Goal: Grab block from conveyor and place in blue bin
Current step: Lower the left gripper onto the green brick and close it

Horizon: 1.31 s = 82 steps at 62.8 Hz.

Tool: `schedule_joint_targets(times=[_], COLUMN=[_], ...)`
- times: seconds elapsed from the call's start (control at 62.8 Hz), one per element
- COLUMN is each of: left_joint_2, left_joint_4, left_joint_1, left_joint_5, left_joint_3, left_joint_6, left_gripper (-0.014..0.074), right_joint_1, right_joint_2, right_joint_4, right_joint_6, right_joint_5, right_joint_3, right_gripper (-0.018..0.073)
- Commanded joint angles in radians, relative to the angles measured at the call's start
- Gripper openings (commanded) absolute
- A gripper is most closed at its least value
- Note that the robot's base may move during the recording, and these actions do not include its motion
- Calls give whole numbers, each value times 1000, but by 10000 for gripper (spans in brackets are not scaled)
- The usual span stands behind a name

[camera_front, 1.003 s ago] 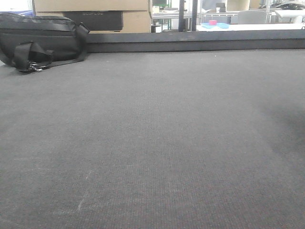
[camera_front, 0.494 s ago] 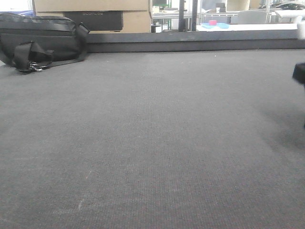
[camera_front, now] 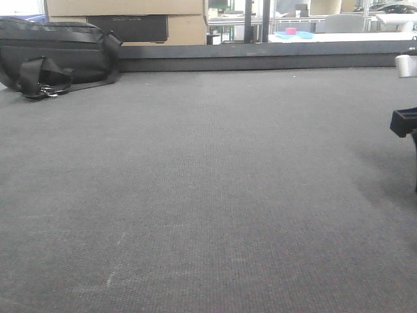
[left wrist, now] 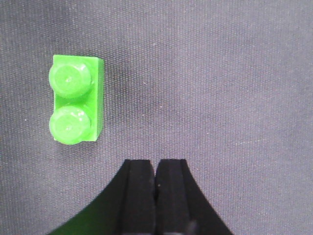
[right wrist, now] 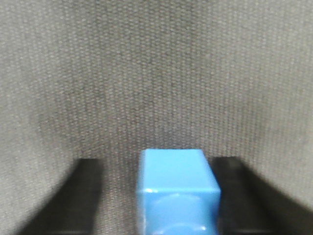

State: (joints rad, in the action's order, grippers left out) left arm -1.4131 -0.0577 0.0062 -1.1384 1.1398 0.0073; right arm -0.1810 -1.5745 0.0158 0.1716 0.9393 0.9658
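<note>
On the conveyor (left wrist: 234, 73), the green block (left wrist: 77, 99) lies just ahead and left of my left gripper (left wrist: 155, 164), fingers pressed together and empty (long axis along my reach). My right gripper (right wrist: 159, 164) straddles a blue block (right wrist: 178, 183); whether it grips, I cannot tell.
</note>
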Motion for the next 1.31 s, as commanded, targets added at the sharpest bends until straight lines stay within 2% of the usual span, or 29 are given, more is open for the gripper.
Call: schedule_joint_targets(times=[0.0,0.096,0.143,0.35,0.462,0.637,0.764,0.812,0.876,0.94,1.051,1.147,1.21,1.29], left_joint_2=[-1,-1,-1,-1,-1,-30,-74,-84,-101,-113,-129,-140,-145,-168], left_joint_4=[-10,-10,-10,-15,-19,-19,-12,-12,-12,-9,-4,18,24,22], left_joint_1=[1,1,1,12,64,152,161,156,156,149,143,143,143,143], left_joint_5=[3,3,5,14,6,-2,11,20,22,29,53,78,120,170], left_joint_3=[0,0,0,24,60,64,64,64,64,64,61,53,38,9], left_joint_6=[0,0,0,0,4,105,209,211,211,211,211,211,211,211], left_gripper=[-111,-111,-111,-111,-111,-111,-111,-106,-56,52,297,436,466,456], right_joint_1=[-1,-1,-1,-1,-1,-1,-1,-1,-1,-1,-1,-1,-1,-1], right_joint_2=[-1,-1,-1,42,115,252,339,357,373,381,381,381,381,381], right_joint_4=[-16,-16,-21,-21,-16,-16,-16,-16,-16,-16,-16,-16,-16,-16], right_joint_6=[4,4,4,6,6,6,6,6,6,6,6,6,6,6], right_joint_5=[6,20,27,93,112,104,92,92,92,92,92,92,92,89], right_joint_3=[-3,-3,-3,21,41,43,43,43,43,43,43,43,43,43], right_gripper=[165,-14,-169,-162,-162,-162,-162,-162,-162,-162,-162,-162,-162,-162])
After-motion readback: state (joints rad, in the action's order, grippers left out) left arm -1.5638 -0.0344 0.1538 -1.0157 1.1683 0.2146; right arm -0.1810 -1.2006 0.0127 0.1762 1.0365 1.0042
